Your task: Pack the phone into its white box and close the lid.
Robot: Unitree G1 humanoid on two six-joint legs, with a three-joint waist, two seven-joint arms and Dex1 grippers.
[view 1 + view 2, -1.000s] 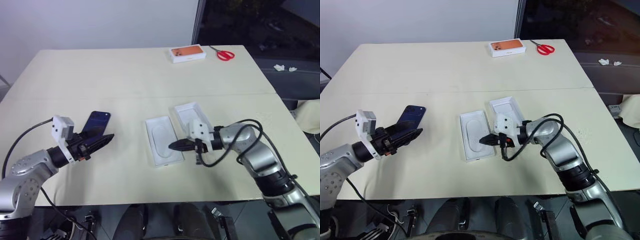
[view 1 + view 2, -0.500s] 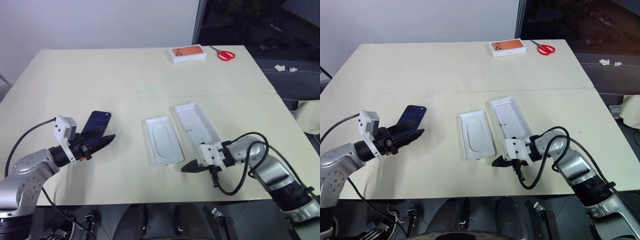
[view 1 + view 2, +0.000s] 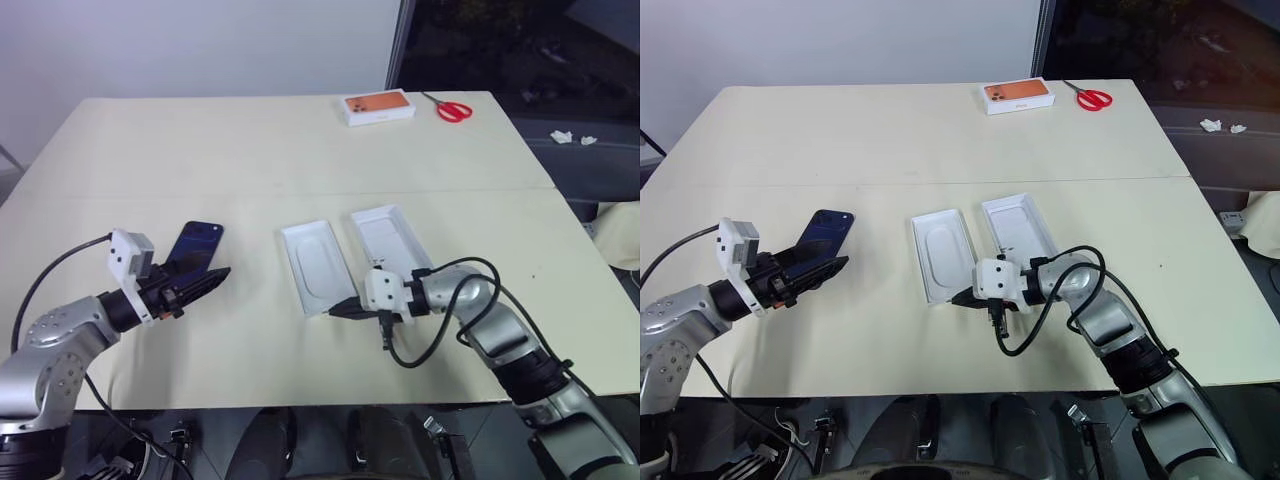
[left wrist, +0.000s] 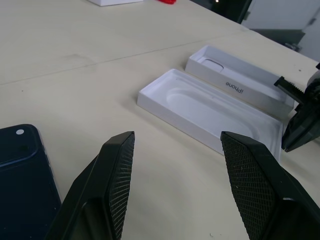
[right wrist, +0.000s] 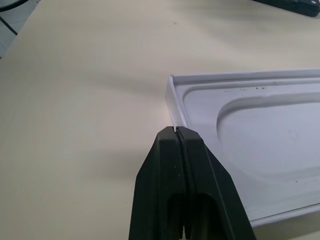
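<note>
The right gripper, fingers pressed together, has its tip at the near corner of the white box, an empty moulded tray. Just beside lies the lid, inside up, empty too. The left gripper stands spread, the glossy navy phone lying flat behind it.

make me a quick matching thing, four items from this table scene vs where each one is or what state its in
Items:
1. phone
2. scissors
3. right gripper
4. orange-topped box

Descriptions:
A. shut, tips at the near corner of a white tray
B. red handles, far right of table
C. far side, left of the scissors
D. dark blue, by the open left gripper

Pairs: 1-D, 2-B, 3-A, 4-C
</note>
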